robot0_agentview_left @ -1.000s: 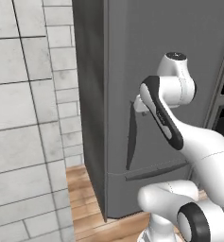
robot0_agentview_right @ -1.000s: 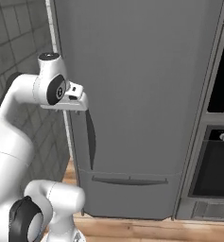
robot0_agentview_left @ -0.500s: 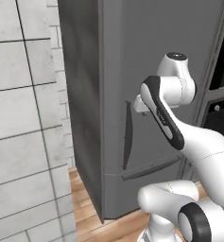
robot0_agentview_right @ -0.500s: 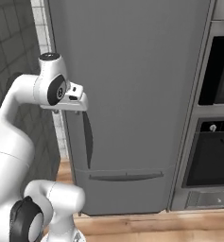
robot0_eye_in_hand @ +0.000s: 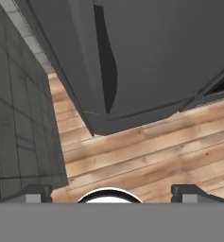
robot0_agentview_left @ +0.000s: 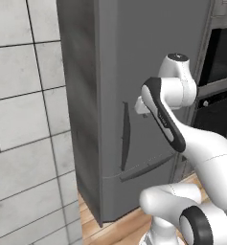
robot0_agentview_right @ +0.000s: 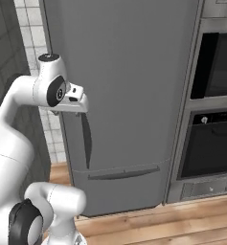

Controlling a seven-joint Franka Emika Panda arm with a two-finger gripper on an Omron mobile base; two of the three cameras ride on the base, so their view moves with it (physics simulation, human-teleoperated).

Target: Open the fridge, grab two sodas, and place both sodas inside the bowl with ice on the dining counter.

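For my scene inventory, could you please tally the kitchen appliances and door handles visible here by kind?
Fridge: 1
Built-in ovens, upper oven and lower oven: 2
Fridge handles, curved door handle and drawer handle: 2
Total: 5

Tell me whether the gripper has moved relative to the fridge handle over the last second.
Yes, slightly. The whole picture has shifted because the base is driving; in the right base view the arm's end stays just above the fridge handle, apart from it.
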